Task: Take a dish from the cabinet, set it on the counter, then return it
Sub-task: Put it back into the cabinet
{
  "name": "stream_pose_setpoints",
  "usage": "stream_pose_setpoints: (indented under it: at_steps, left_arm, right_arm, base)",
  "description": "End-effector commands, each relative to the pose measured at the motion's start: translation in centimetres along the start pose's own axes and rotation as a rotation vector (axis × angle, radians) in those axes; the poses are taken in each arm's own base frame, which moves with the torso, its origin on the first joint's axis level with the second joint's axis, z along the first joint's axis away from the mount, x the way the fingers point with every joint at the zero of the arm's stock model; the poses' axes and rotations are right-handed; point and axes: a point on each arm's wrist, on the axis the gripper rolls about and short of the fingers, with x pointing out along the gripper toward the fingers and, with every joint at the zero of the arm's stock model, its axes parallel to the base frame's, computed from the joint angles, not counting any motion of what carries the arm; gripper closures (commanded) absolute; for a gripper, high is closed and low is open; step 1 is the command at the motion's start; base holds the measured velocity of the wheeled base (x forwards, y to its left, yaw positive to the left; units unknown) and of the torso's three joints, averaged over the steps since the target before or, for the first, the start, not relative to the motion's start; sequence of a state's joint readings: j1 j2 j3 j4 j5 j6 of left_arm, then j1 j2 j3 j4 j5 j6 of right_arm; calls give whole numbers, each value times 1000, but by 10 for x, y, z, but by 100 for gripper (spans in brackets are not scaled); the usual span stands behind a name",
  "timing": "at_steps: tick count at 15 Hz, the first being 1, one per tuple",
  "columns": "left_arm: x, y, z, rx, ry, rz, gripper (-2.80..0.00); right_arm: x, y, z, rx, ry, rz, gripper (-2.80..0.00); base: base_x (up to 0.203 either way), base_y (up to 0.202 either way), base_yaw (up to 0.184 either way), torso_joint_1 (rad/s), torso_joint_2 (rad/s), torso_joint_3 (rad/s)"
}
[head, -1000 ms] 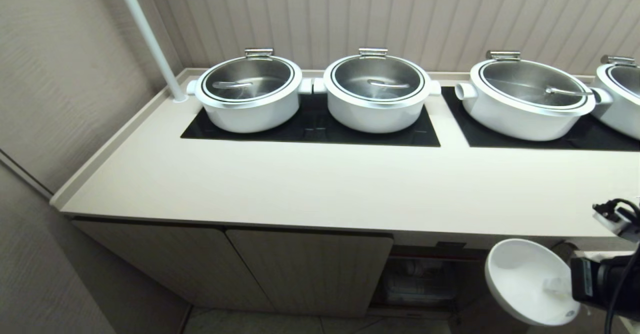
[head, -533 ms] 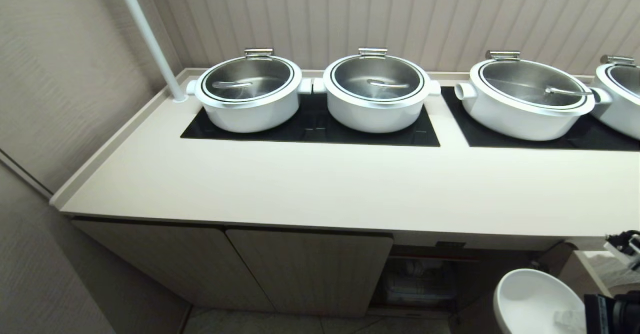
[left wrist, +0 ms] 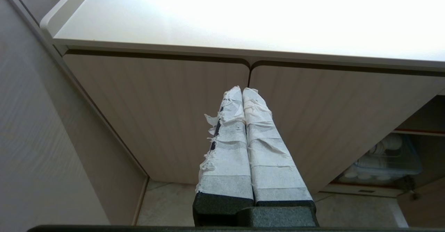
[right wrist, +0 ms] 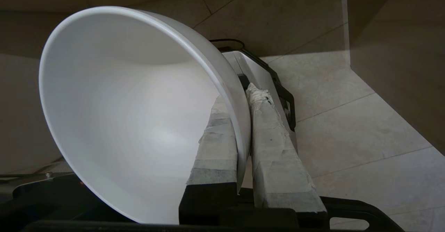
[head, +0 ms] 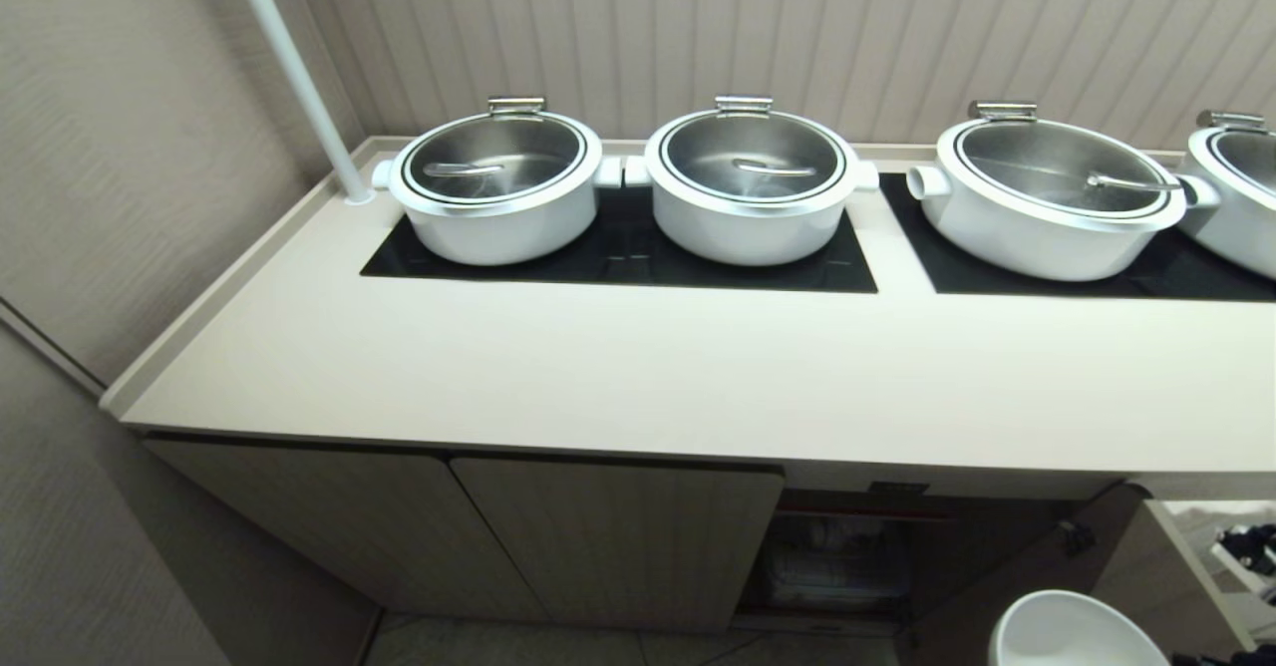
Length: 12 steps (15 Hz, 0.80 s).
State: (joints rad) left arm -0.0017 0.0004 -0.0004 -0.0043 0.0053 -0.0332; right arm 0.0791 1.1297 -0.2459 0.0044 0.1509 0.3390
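The dish [right wrist: 132, 114] is a plain white bowl, tilted on its side and held over the tiled floor. My right gripper [right wrist: 239, 98] is shut on its rim, with one taped finger inside the bowl and one outside. In the head view only the top of the dish [head: 1067, 631] shows at the bottom right, below the counter [head: 638, 377] and in front of the cabinet's open compartment [head: 847, 556]. My left gripper [left wrist: 242, 91] is shut and empty, parked facing the cabinet's closed ribbed doors [left wrist: 167, 114].
Several large white glass-lidded pots [head: 498, 182] stand on black glass panels [head: 618, 257] at the back of the counter. A white pole [head: 299, 78] rises at the back left. The opened cabinet door [head: 1037, 566] juts out beside the dish. A clear bin of stacked cups [left wrist: 386, 159] sits inside.
My right gripper has sunk with the dish, from just under the counter's edge to the bottom of the head view. The arm itself has mostly dropped out of that view.
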Motion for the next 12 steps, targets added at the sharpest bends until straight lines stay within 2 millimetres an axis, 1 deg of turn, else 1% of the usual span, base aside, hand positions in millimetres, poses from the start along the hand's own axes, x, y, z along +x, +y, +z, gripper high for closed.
stream_pose_setpoints:
  at_steps: [1, 9, 12]
  left_arm:
    - [0, 0, 0, -1, -2, 1, 0]
    - [0, 0, 0, -1, -1, 1, 0]
    - [0, 0, 0, -1, 0, 1, 0]
  right_arm:
    - [0, -1, -3, 3, 4, 1, 0]
    - [8, -4, -16, -10, 10, 14, 0]
    - [8, -4, -16, 35, 11, 11, 0]
  base:
    - [0, 0, 0, 0, 0, 0]
    - [0, 0, 0, 0, 0, 0]
    - [0, 0, 0, 0, 0, 0]
